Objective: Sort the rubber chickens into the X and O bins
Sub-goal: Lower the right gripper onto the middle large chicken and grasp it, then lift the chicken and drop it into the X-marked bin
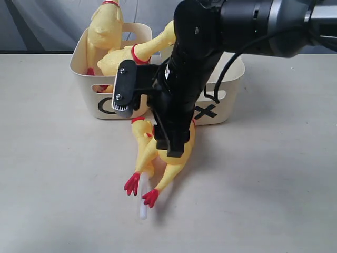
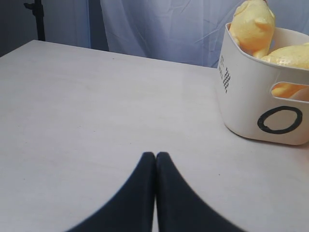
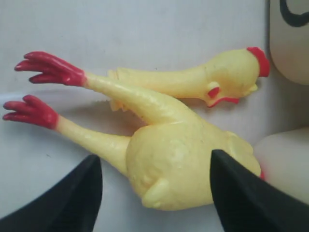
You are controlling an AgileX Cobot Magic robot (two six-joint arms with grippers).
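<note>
One rubber chicken (image 1: 176, 158) lies on the table in front of the bins, its red feet (image 1: 141, 190) pointing toward the near edge. My right gripper (image 3: 155, 155) (image 1: 172, 146) is open and low over it, one finger on each side of its fat body (image 3: 183, 164). A yellow neck and red-combed head (image 3: 231, 72) lie alongside its legs. The O bin (image 1: 87, 79) (image 2: 241, 111) holds two chickens (image 1: 108, 31) (image 2: 251, 24). The X bin (image 1: 229, 97) is half hidden behind the right arm. My left gripper (image 2: 155, 155) is shut and empty above bare table, away from the O bin.
A small white stick (image 1: 142, 205) lies by the chicken's feet. The right arm (image 1: 210, 42) reaches in from the upper right across the X bin. A grey curtain (image 2: 169, 24) hangs behind the table.
</note>
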